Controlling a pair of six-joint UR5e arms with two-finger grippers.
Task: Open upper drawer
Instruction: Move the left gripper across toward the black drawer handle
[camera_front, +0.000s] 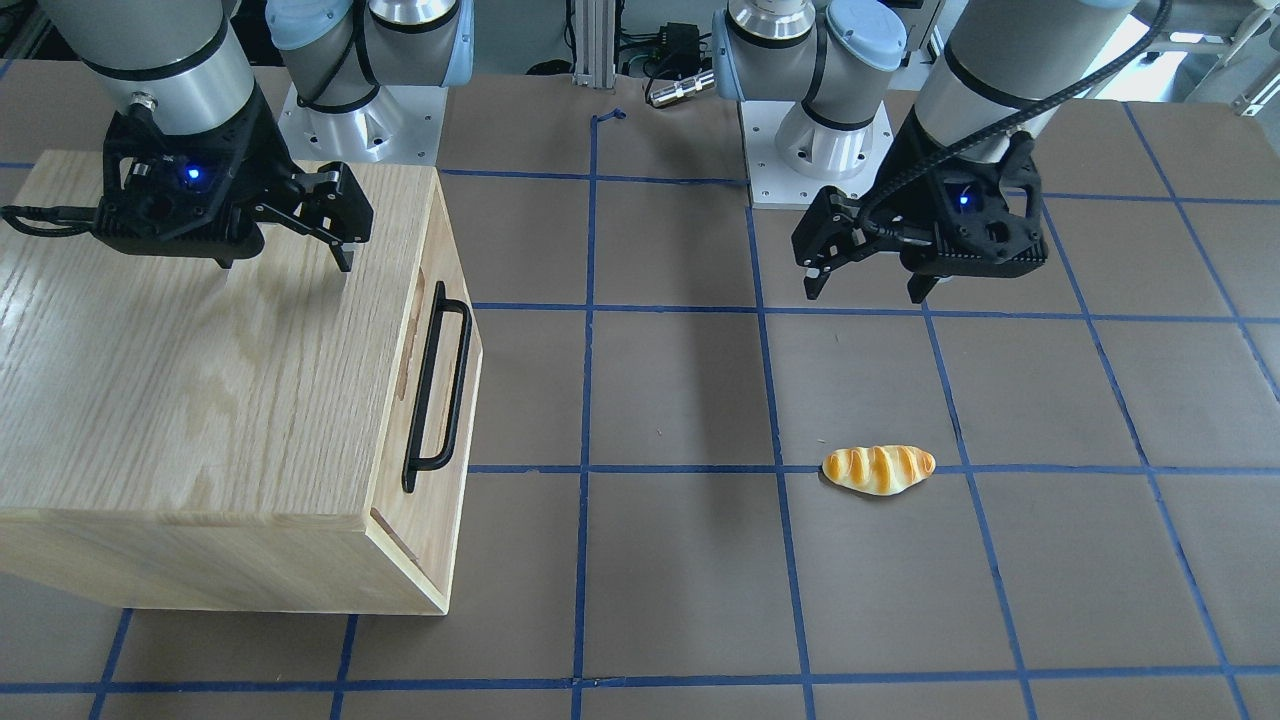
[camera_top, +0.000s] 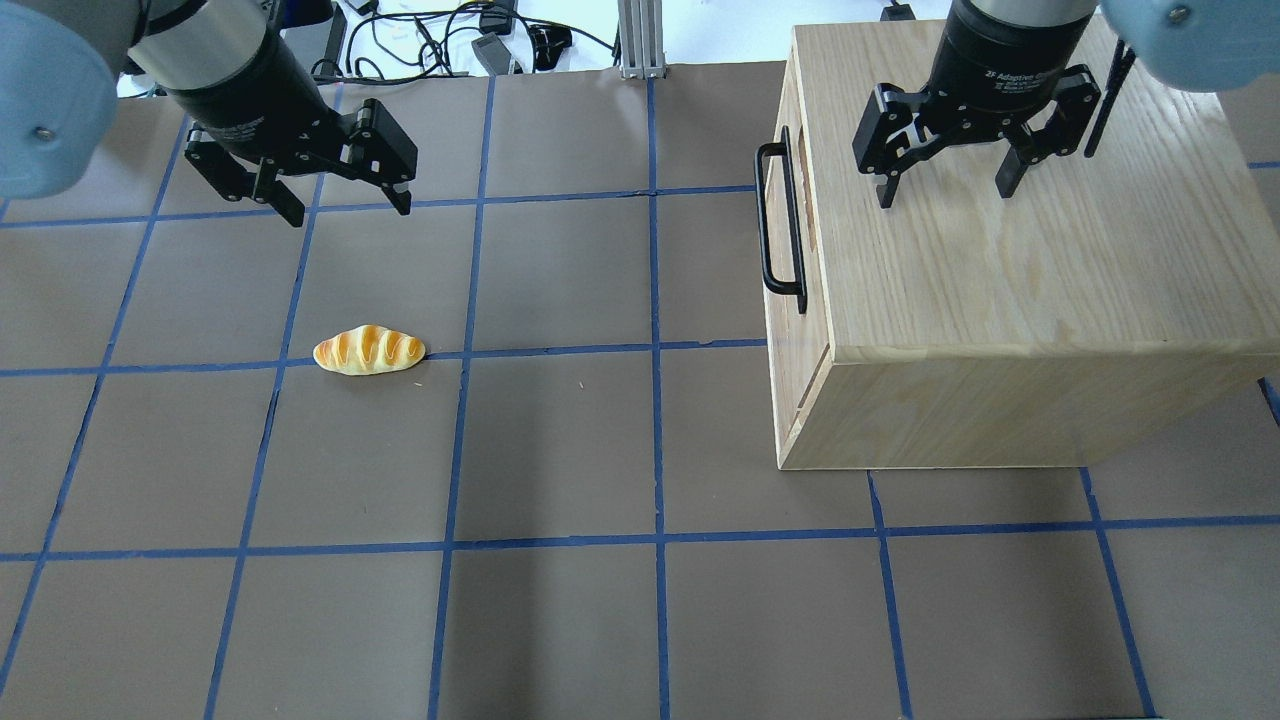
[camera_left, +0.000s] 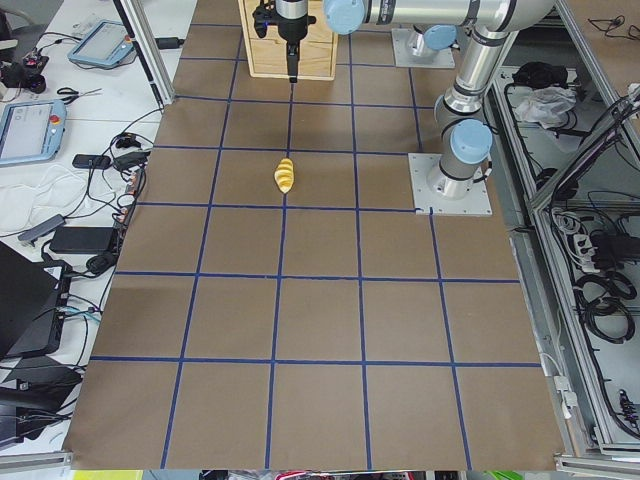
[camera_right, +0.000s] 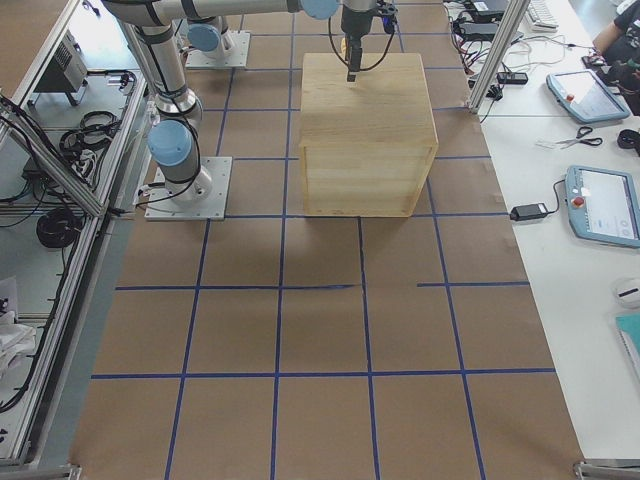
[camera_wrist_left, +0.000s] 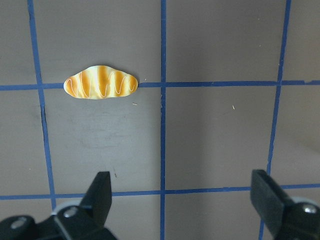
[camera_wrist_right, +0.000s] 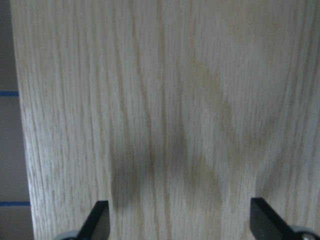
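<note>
The light-wood upper drawer (camera_front: 435, 390) sits shut, as far as the steep angle lets me judge, at the top of the big oak-grain cabinet (camera_top: 1000, 280). The cabinet stands on the right half of the brown, blue-taped tabletop (camera_top: 560, 450), and the drawer's long black metal bar handle (camera_top: 764, 225) faces left toward the middle. The right tool (camera_top: 945, 190) hangs just above the cabinet's top near the handle edge, fingers spread wide and holding nothing, while the left tool (camera_top: 350, 212), equally wide and empty, hovers over the left half near a glazed golden bread roll (camera_top: 369, 350).
</note>
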